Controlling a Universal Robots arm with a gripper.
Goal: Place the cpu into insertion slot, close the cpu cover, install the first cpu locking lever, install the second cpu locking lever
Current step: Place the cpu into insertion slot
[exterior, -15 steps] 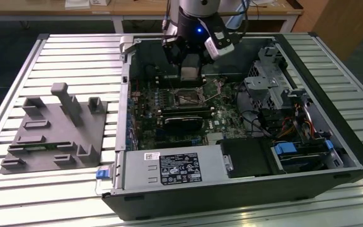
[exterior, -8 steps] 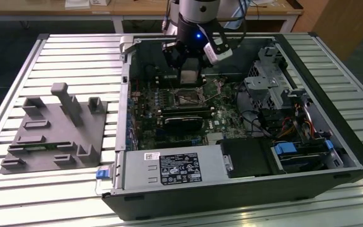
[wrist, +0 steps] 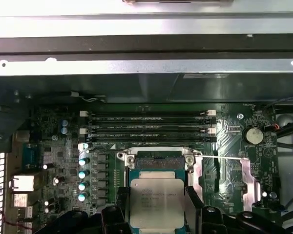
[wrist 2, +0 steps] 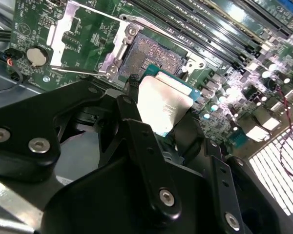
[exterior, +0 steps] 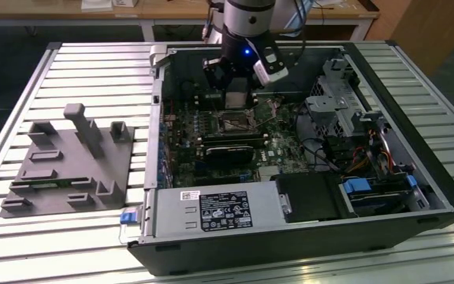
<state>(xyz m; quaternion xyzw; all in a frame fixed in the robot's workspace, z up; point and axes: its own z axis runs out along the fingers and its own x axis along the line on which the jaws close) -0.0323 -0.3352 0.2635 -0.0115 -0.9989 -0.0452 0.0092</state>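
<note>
My gripper (exterior: 239, 99) hangs inside the open computer case, just above the motherboard. It is shut on the cpu (wrist: 156, 201), a flat square chip with a silvery top, gripped by two opposite edges between black fingers (wrist: 118, 207). The insertion slot (wrist: 156, 162) lies bare right beside the chip's edge, its dark pin field ringed by a metal frame. In the second wrist view the cpu (wrist 2: 162, 105) hovers tilted over the insertion slot (wrist 2: 154, 56). The cpu cover (wrist: 248, 180) is swung open and lies flat next to the socket, seen also as the cpu cover (wrist 2: 58, 41). A thin lever rod (wrist: 219, 157) crosses above it.
Long black memory slots (wrist: 149, 129) run just past the socket. A black card (exterior: 229, 155) and the grey power-supply box (exterior: 219, 210) sit nearer the case front. Drive cages and cables (exterior: 345, 124) fill the exterior view's right. A grey fixture (exterior: 69, 160) stands on the slatted table.
</note>
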